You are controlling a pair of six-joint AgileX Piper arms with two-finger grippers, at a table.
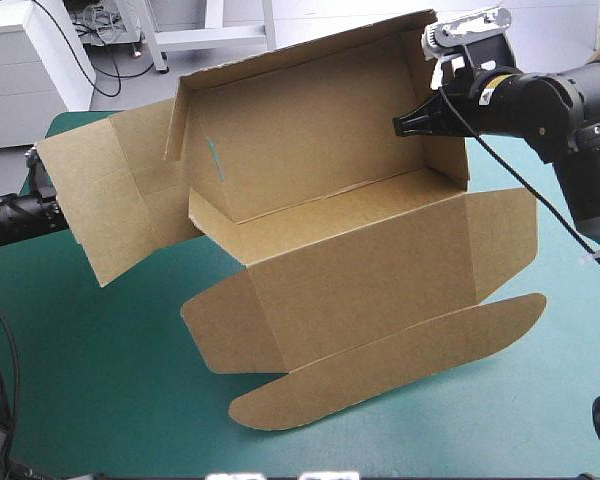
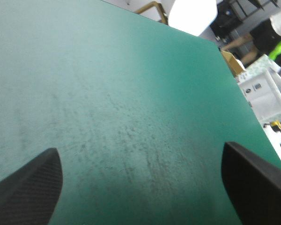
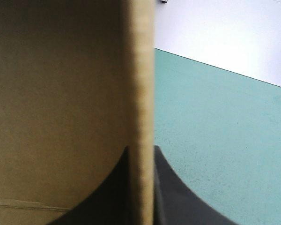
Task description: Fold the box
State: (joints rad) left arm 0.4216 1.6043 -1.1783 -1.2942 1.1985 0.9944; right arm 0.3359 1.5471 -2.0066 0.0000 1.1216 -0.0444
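A: The black fingers (image 3: 182,199) of the right gripper (image 3: 140,154): how do they stand?

B: All but closed, one on each face of the right end wall of the brown box (image 1: 320,200). The board's edge runs up between them.

A: And the left gripper (image 2: 139,147)?

B: Its fingers (image 2: 28,192) are spread wide with nothing between them, and only bare teal-green cover (image 1: 100,380) lies ahead. From above, that arm lies to the left of the box, and its tip is hidden behind the box's left flap.

A: Where is the box itself?

B: It is at the middle of the table, half raised. The back wall and right end wall are up, and the left flaps are splayed outward. The front panel and the rounded lid flap (image 1: 390,370) lie flat on the near side of the box. A thin green mark (image 1: 216,160) shows on the inner back wall.
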